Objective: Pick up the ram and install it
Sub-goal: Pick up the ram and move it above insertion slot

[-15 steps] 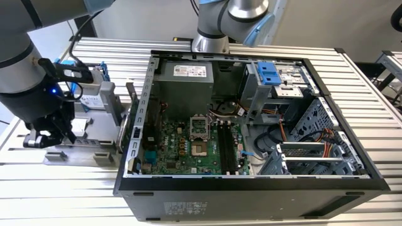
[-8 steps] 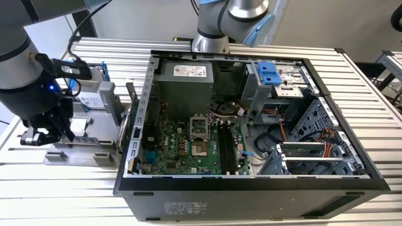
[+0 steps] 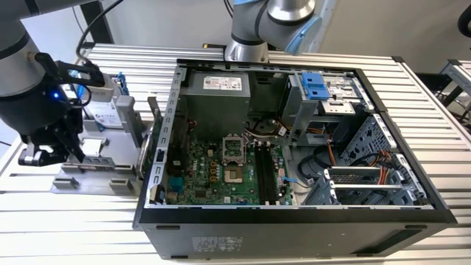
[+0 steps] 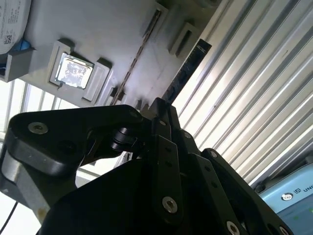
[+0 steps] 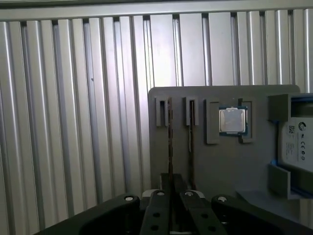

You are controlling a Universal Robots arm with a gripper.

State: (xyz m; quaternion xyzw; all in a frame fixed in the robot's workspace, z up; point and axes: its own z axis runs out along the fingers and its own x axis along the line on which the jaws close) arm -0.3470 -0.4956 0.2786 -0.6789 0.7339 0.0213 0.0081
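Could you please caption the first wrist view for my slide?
Gripper holding the ram at the grey parts tray.

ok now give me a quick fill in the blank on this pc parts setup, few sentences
1. In the first wrist view, ___ memory sticks show edge-on: the ram, held in the gripper, and a second stick in the gray holder.
2. The processor sits between those sticks and the blue-framed ___.
3. The holder lies on the exterior view's ___ of the computer case.
4. The case is ___, not closed, so its motherboard shows.
Missing: two; hard drive; left; open.
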